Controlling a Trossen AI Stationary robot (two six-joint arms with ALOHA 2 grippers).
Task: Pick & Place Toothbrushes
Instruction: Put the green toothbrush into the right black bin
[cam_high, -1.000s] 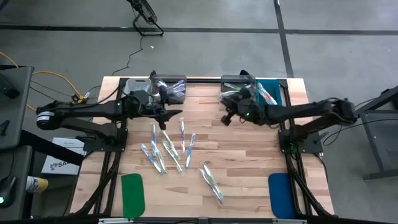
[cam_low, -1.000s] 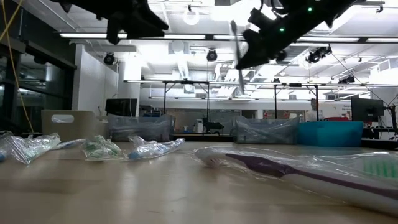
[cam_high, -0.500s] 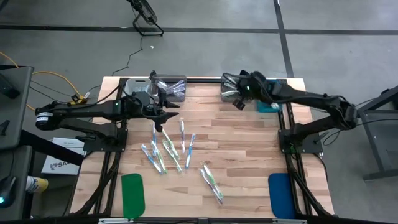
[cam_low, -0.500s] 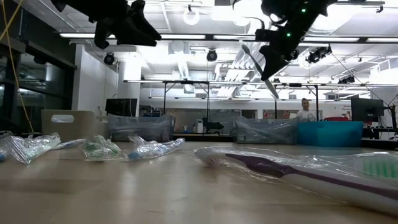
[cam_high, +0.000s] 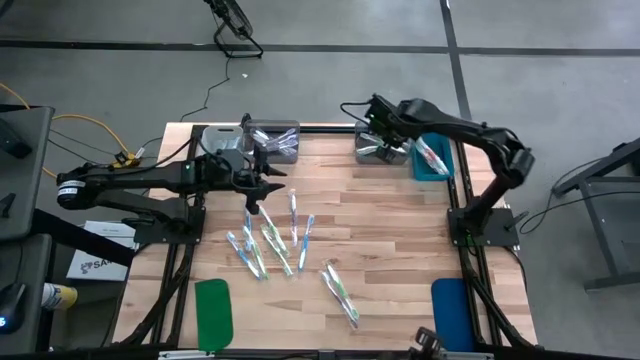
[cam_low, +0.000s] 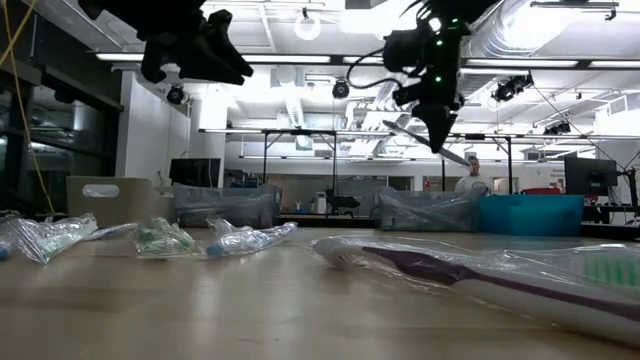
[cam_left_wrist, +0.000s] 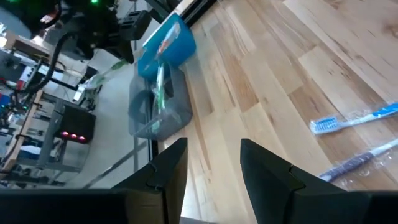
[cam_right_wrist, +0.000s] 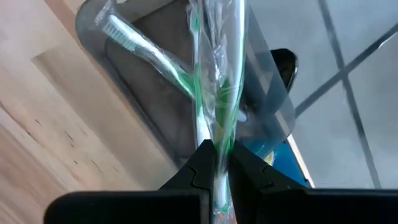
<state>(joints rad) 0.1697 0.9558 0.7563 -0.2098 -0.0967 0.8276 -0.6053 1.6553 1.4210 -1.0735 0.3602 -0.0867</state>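
Green wrapped toothbrush (cam_right_wrist: 219, 93) is pinched in my right gripper (cam_right_wrist: 216, 163) directly over the grey bin (cam_right_wrist: 155, 118) so it drops in on release, while my left gripper (cam_left_wrist: 212, 165) hangs parted, empty, above the table's loose toothbrushes (cam_high: 272, 240).

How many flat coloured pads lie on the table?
2. The green pad lies at the table's left corner, the blue pad at its right corner, both at the bottom of the high view. None seems hidden.

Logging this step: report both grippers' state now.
Left gripper: open, empty.
Right gripper: shut on a green toothbrush over the grey bin.
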